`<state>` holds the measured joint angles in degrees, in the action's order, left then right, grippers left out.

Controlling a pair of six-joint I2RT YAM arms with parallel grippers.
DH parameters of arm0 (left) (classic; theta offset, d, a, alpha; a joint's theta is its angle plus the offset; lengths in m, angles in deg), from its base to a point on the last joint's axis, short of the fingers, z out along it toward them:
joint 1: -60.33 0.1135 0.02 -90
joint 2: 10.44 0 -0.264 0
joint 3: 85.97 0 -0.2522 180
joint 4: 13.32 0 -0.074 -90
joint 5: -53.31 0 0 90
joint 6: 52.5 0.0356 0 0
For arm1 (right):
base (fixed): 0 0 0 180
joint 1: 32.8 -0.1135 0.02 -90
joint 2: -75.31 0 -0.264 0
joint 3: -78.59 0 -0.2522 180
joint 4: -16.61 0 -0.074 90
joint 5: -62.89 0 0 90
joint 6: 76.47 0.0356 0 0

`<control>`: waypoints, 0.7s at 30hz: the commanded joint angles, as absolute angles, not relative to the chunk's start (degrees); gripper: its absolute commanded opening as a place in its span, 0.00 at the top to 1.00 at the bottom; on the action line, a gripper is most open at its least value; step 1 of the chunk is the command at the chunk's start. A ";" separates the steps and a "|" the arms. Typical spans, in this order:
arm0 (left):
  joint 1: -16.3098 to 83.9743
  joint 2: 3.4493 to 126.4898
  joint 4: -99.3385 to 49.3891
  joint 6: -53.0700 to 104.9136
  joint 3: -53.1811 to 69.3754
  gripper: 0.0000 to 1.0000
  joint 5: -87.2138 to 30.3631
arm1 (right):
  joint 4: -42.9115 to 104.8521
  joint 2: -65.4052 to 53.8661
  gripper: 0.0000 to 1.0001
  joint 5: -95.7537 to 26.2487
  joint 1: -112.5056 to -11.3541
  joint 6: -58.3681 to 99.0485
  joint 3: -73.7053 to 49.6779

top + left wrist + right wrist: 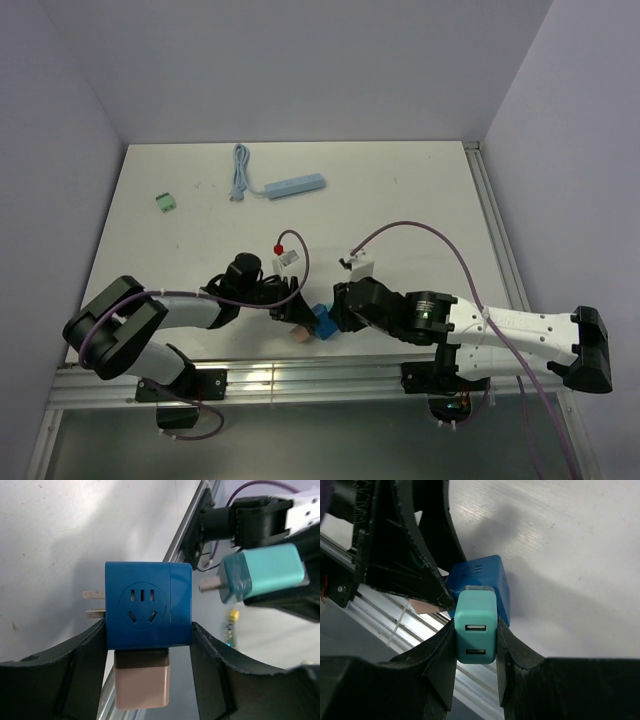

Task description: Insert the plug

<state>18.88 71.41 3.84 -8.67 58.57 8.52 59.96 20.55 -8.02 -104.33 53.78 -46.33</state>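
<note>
My left gripper is shut on a blue socket cube, held above the table near its front edge. The cube has a socket face toward the camera, two metal prongs on its left side and a beige plug plugged in beneath. My right gripper is shut on a teal USB charger plug with two USB ports. In the left wrist view the teal plug hangs just right of the cube, its metal prong pointing at the cube with a small gap. In the top view the cube lies between both grippers.
A light blue power strip with its cord lies at the back of the table. A green connector block sits at the back left. A small red part sits on the left arm's cable. An aluminium rail runs along the front edge.
</note>
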 commanded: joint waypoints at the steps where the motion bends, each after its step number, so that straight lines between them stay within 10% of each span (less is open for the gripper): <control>1: 20.43 72.97 18.09 -15.67 60.14 1.00 14.11 | 54.63 19.50 1.00 -6.02 -105.40 52.29 -45.37; 21: 23.51 81.94 29.79 -22.62 63.39 1.00 15.26 | 53.41 15.11 1.00 -2.50 -108.30 53.25 -45.99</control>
